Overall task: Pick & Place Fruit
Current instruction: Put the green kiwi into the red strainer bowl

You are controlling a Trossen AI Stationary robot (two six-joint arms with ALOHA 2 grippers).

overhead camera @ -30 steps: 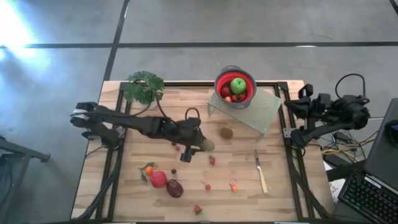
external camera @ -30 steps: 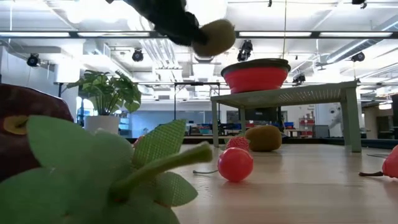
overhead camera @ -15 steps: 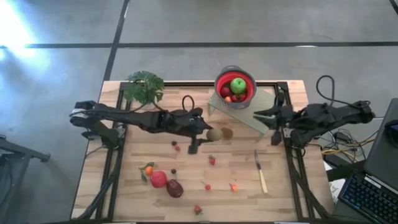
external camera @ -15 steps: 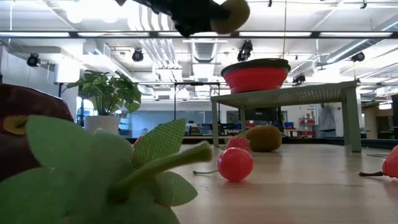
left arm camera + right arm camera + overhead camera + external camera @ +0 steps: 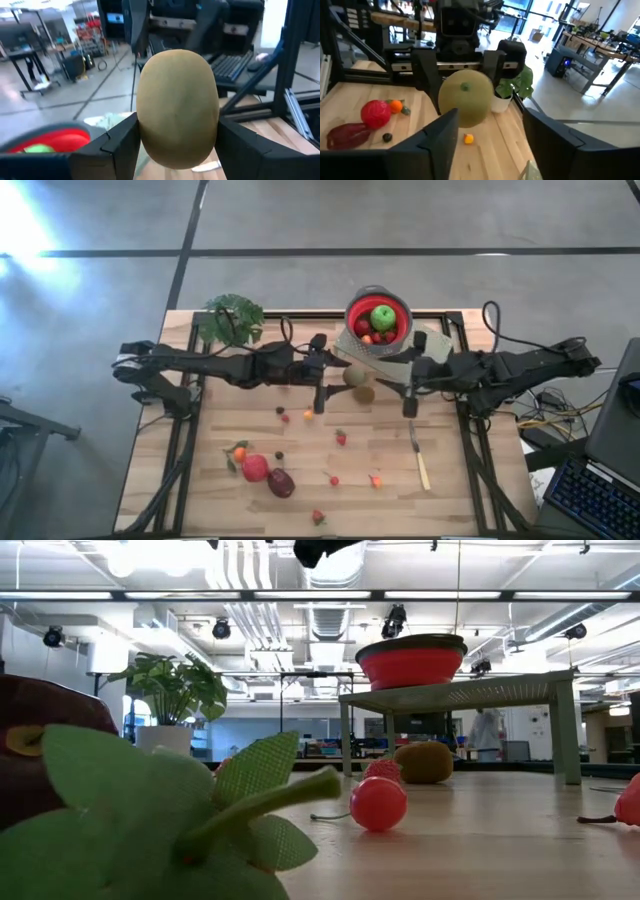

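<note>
Your left gripper (image 5: 338, 375) is clamped on a kiwi (image 5: 351, 374), a smooth, egg-shaped, tan-green piece that fills the left wrist view (image 5: 177, 107) with a matte skin between two dark angular fingers (image 5: 116, 145). It hangs in the air above the wooden slat table (image 5: 470, 480), just beside the pale mesh stand (image 5: 425, 360) that carries the round red bowl (image 5: 352, 310). Your right gripper (image 5: 392, 385) faces it from the other side, fingers spread wide and apart from the fruit; in the right wrist view the kiwi (image 5: 466, 104) sits framed between them, untouched. A second, browner kiwi (image 5: 364, 393) lies on the table right below the held one. In the bowl you can see a glossy green apple (image 5: 383, 317) with smaller red pieces around it. Toward the near edge, a round red apple (image 5: 254, 468), a dark maroon plum (image 5: 281, 483) and a small orange piece (image 5: 239, 453) lie close together. A slim pale-handled knife (image 5: 420, 457) rests flat on the boards, and a leafy potted plant (image 5: 230, 318) stands at the far left corner.
</note>
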